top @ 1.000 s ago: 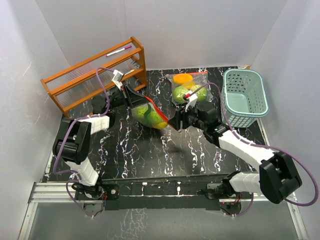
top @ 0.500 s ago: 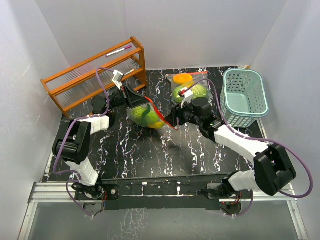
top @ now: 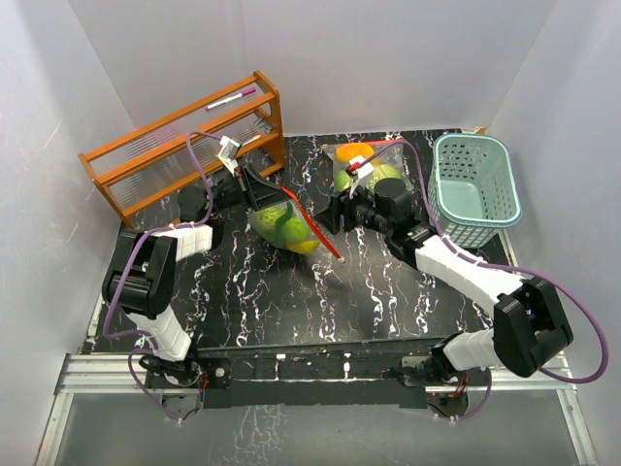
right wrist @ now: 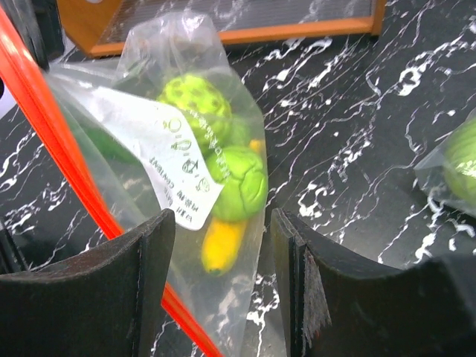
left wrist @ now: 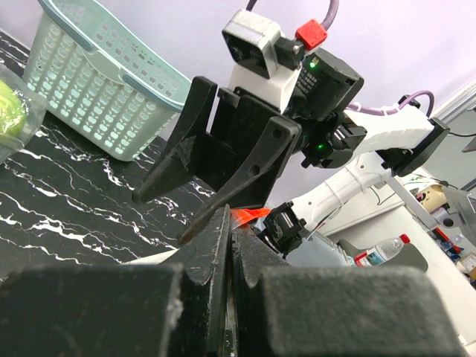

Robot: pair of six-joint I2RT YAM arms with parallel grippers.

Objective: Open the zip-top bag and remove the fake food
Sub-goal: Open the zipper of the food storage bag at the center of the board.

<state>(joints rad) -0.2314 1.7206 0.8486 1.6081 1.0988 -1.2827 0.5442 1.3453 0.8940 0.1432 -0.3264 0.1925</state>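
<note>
Opening seems underway: the left gripper (top: 264,197) pinches the zip-top bag (top: 284,226) lip, while the right gripper (top: 330,215), jaws apart and empty, probably needs to grip the red strip (right wrist: 44,97) opposite before the fake food (right wrist: 236,182) comes out.

Banana (right wrist: 221,249) half behind green toy (right wrist: 239,182)

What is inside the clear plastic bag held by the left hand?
Visible: round green plastic toy pieces and a yellow plastic piece; a white label hides the rest.

Label on zip-top bag (right wrist: 160,44): white sticker (right wrist: 167,152) with small dark print, tilted and blurred, not legible.
Elsewhere: no text can be read.
</note>
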